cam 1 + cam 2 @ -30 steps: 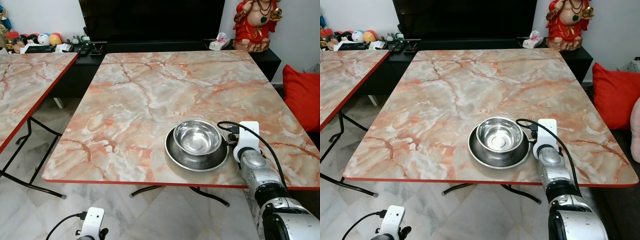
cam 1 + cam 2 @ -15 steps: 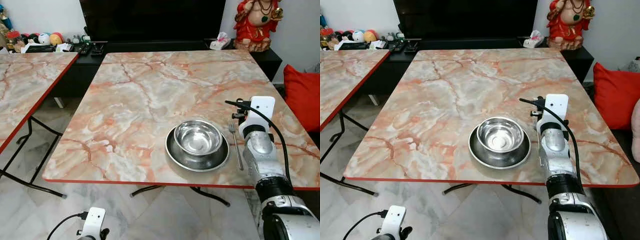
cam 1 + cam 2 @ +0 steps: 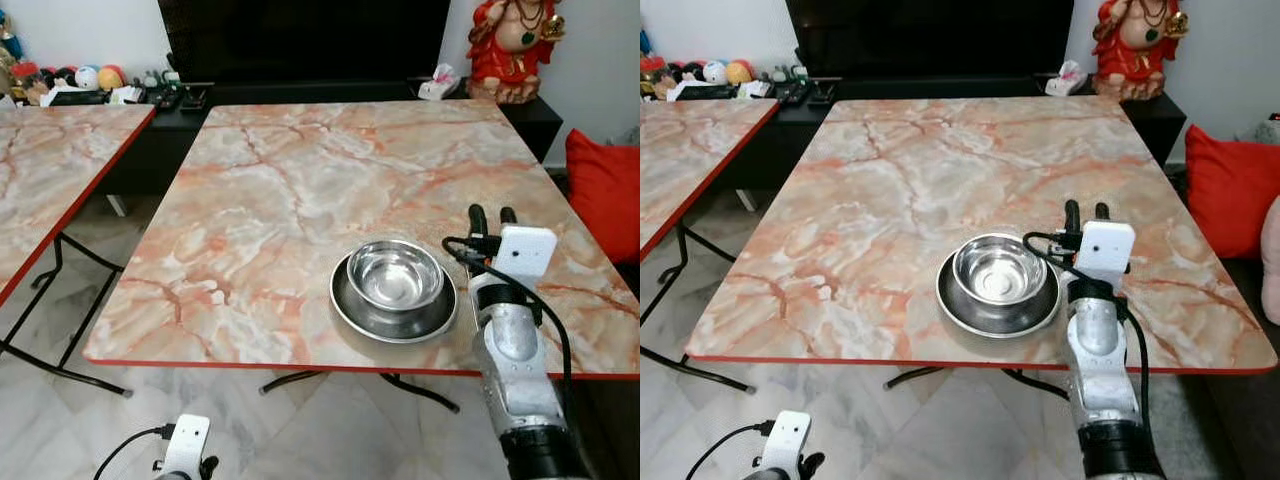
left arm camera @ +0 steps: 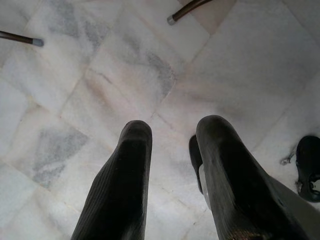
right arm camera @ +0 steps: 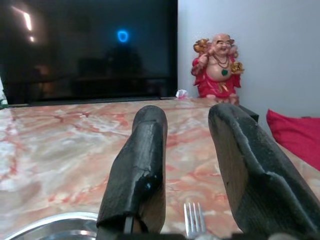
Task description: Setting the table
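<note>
A steel bowl [image 3: 395,273] sits inside a steel plate [image 3: 360,310] near the front right of the marble table [image 3: 280,200]. My right gripper [image 3: 492,216] hovers just right of the plate, open, fingers pointing toward the far side, nothing between them. In the right wrist view the tines of a fork [image 5: 194,216] lie on the table below the open fingers [image 5: 140,165], with the plate's rim [image 5: 55,222] beside them. In the eye views the right arm hides the fork. My left gripper [image 4: 172,135] hangs open over the floor.
A second marble table [image 3: 50,170] stands to the left across a floor gap. Behind the table are a black TV console [image 3: 300,90], a red statue [image 3: 515,45] and a tissue pack [image 3: 440,82]. A red cushion [image 3: 605,190] lies at the right.
The right arm rose from beside the plate, then drew back toward the front edge. The fork, seen lying right of the plate half a second ago, is now covered by the arm.
</note>
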You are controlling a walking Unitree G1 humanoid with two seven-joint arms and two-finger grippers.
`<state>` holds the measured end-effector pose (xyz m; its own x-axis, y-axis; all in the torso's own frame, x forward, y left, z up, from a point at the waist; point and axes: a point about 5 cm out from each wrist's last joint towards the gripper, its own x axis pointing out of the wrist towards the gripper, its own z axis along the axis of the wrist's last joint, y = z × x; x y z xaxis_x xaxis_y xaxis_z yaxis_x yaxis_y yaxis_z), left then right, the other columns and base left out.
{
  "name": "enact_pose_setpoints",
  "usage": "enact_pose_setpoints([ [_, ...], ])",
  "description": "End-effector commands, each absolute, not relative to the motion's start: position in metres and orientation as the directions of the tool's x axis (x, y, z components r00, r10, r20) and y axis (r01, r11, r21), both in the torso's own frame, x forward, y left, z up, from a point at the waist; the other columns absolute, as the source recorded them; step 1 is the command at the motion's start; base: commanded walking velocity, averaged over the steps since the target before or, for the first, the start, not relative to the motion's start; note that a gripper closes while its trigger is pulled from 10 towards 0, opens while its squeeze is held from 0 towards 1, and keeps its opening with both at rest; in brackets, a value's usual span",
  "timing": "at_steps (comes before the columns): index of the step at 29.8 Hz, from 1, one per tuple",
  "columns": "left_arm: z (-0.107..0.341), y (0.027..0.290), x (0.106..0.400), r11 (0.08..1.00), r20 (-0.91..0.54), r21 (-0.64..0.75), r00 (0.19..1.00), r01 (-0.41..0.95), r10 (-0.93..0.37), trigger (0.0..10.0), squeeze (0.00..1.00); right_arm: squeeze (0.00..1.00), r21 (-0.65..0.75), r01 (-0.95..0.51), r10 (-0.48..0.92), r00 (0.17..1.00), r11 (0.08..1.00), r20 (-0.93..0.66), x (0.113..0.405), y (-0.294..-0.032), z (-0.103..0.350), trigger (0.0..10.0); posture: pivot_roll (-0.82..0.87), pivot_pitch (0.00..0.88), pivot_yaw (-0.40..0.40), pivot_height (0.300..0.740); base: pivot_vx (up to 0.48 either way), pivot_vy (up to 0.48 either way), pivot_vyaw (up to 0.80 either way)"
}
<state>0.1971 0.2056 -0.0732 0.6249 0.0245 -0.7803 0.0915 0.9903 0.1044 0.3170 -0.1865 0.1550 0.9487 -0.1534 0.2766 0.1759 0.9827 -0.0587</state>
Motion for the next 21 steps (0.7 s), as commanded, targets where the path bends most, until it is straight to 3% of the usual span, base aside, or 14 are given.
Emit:
enact_pose_setpoints([
  [1, -0.075, 0.207, 0.193, 0.991, -0.788, 0.105, 0.615, 0.088, 0.029, 10.0, 0.0, 0.0, -0.055, 0.161, -0.138, 0.947, 0.985, 0.29, 0.317, -0.181, 0.161, 10.0, -0.03, 0.0, 0.033, 0.74, 0.0, 0.394, 0.0],
  [21, -0.071, 0.202, 0.202, 0.989, -0.772, 0.107, 0.635, 0.101, 0.019, 10.0, 0.0, 0.0, -0.041, 0.144, -0.128, 0.954, 0.989, 0.272, 0.317, -0.171, 0.165, 10.0, -0.04, 0.0, 0.035, 0.74, 0.0, 0.396, 0.0],
])
